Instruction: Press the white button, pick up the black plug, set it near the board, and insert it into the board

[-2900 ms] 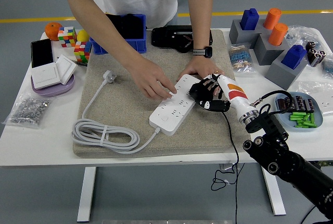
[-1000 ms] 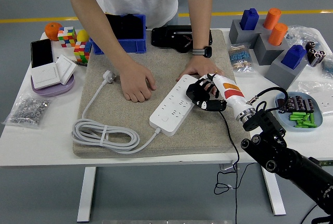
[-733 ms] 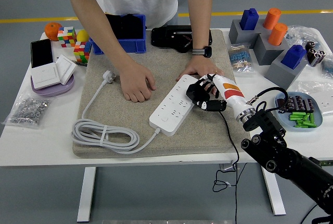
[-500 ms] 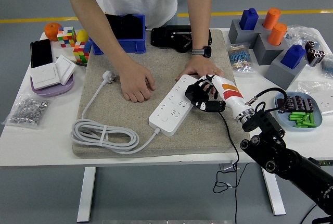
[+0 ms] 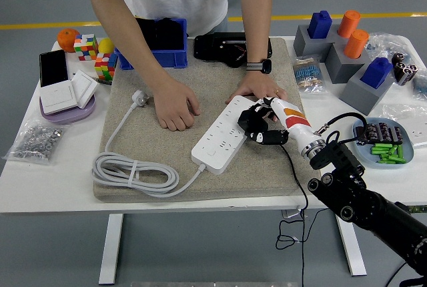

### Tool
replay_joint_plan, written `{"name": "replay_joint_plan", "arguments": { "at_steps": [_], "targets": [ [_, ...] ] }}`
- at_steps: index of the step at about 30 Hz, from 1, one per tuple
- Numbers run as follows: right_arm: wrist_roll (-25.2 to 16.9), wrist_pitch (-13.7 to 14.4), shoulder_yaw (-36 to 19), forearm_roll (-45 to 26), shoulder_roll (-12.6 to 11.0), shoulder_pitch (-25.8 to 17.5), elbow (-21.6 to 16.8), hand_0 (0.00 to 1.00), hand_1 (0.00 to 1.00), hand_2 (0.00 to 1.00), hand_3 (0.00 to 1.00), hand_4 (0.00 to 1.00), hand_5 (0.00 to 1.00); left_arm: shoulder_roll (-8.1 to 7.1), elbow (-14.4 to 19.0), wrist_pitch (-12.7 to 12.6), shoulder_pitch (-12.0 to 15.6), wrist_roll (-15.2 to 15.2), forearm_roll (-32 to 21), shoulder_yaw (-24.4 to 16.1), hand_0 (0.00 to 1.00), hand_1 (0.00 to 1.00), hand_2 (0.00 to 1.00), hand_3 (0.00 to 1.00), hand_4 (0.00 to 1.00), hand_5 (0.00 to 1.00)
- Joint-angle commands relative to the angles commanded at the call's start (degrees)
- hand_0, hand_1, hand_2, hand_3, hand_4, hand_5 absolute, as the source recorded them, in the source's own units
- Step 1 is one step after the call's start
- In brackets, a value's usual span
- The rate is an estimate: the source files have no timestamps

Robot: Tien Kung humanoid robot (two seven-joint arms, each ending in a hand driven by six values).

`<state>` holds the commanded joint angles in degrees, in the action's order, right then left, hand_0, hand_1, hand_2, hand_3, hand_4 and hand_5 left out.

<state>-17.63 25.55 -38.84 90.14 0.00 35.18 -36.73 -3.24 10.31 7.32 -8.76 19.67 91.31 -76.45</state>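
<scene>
A white power strip (image 5: 223,135) lies diagonally on the beige mat (image 5: 153,147), its white cable (image 5: 133,170) coiled at the left. My right hand (image 5: 259,125) is curled on a black plug at the strip's right edge; the plug's black cord (image 5: 297,180) hangs off the table front. A person's hand (image 5: 257,89) rests at the strip's far end. The person's other hand (image 5: 175,108) lies as a fist on the mat left of the strip. No left arm shows.
A blue bin (image 5: 160,43) and a black device (image 5: 230,48) stand at the back. Cubes (image 5: 90,50), a phone (image 5: 53,67) and switches (image 5: 67,93) are at the left. Grey blocks with blue and orange pegs (image 5: 347,50) and a dish of green parts (image 5: 383,143) are at the right.
The person's hand left the strip's top and now rests as a fist on the mat. My right hand with the plug has edged slightly left along the strip.
</scene>
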Motion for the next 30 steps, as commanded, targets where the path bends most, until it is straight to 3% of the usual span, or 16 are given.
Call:
{"name": "replay_joint_plan", "arguments": {
  "at_steps": [2,7,8,30],
  "targets": [
    [-0.6,0.4,-0.1,-0.1,0.0,0.1,0.1,0.503,0.487,0.512,0.589,0.908,0.002,-0.01,0.0,0.0,0.0,0.0,0.1,-0.1,0.683,0.675,0.658,0.685,0.544,0.198],
    [-2.8,1.7,-0.2,-0.8,0.0,0.4,0.3,0.503,0.487,0.512,0.589,0.908,0.002,0.02,0.0,0.0,0.0,0.0,0.3,-0.3,0.683,0.675,0.658,0.685,0.544,0.198],
    [-2.9,1.7,-0.2,-0.8,0.0,0.4,0.4,0.486,0.462,0.485,0.568,0.847,0.002,0.03,0.0,0.0,0.0,0.0,0.4,-0.4,0.683,0.675,0.658,0.684,0.543,0.197],
    [-2.9,1.4,0.7,-1.6,0.0,0.6,0.2,0.488,0.455,0.477,0.569,0.820,0.002,0.09,0.0,0.1,0.0,0.1,1.1,-0.9,0.683,0.675,0.658,0.684,0.541,0.196]
  ]
}}
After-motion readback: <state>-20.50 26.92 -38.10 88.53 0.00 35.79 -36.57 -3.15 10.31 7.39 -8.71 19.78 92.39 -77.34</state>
